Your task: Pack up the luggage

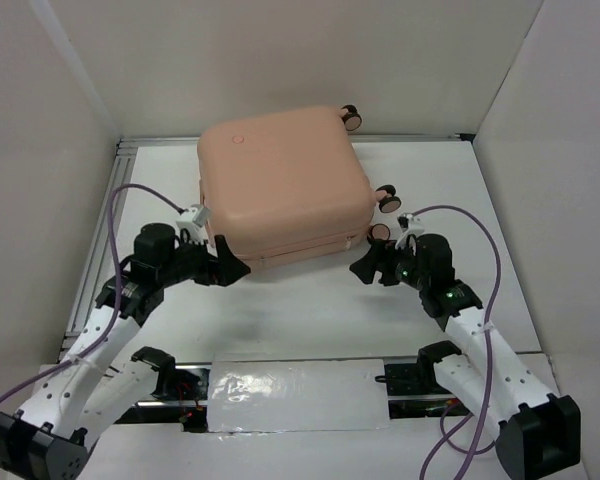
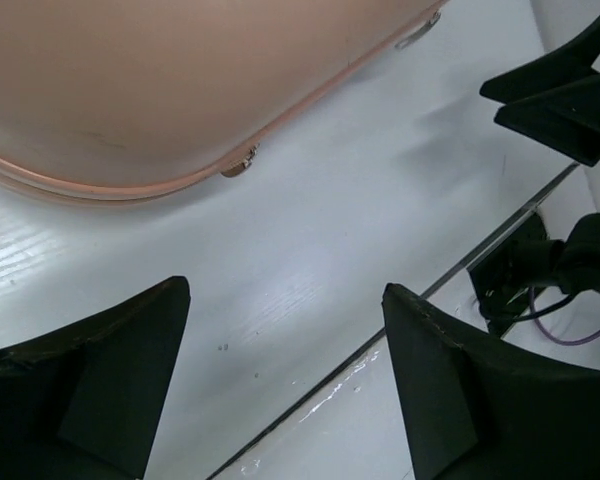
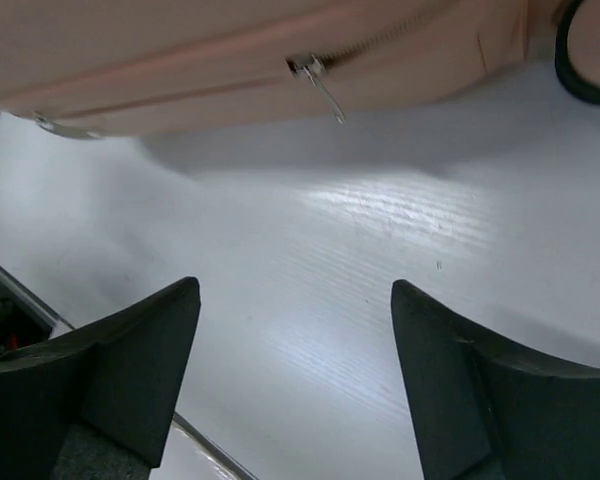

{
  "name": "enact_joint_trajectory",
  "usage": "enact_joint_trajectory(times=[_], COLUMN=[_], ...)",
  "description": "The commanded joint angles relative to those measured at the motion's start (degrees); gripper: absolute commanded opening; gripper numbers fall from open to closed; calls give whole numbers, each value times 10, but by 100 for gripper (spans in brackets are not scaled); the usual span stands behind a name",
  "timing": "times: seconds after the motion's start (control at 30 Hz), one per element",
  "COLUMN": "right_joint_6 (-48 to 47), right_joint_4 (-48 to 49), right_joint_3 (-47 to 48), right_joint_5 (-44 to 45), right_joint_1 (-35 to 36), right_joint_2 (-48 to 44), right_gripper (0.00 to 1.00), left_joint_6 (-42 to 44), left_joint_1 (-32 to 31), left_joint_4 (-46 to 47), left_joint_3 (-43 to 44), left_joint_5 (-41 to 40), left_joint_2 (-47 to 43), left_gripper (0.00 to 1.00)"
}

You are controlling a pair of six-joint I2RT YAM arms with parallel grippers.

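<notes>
Claws both wide open, empty: left gripper [image 1: 227,268] and right gripper [image 1: 365,267] flank the lower edge of the luggage [image 1: 280,185], lying shut and flat, upper centre, wheels [image 1: 387,197] toward frame right. I can't call its long axis, looks nearly square.

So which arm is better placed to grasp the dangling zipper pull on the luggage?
Probably the right: its open gripper faces the zipper pull on the luggage directly. The left gripper stands farther from it.
</notes>
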Motion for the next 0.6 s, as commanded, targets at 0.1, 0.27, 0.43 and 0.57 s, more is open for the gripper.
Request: enact_joint_trajectory(times=[0.1, 0.27, 0.43, 0.57], right_joint_6=[-44, -86, -86, -86], right_joint_4=[180, 261, 323, 352], right_joint_3=[-61, -38, -38, -38], right_joint_5=[10, -25, -43, -29], right_joint_1=[24, 24, 24, 18], right_joint_2=[26, 91, 146, 163], right_gripper=[79, 72, 68, 67], left_joint_6=[-22, -15, 2, 7], left_joint_1=[-121, -177, -191, -196], left_joint_4=[111, 175, 188, 194], left_joint_3=[-42, -72, -72, -72], left_joint_5=[-128, -166, -179, -185], left_joint_2=[20, 20, 50, 56], left_gripper=[89, 89, 89, 88])
